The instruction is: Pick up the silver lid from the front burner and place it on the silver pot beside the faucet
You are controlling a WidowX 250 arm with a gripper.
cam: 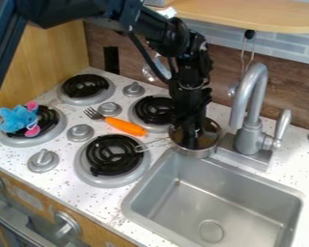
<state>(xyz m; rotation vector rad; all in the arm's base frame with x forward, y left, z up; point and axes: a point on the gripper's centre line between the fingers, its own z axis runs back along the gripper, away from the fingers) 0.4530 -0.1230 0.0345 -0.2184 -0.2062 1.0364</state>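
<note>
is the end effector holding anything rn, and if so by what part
It can't be told: the end effector is down at the pot, but whether or where it grips it is unclear.

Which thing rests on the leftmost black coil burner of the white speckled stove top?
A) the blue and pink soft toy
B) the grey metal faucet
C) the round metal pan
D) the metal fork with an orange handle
A: the blue and pink soft toy covers part of that burner, while the fork lies between other burners.
</note>
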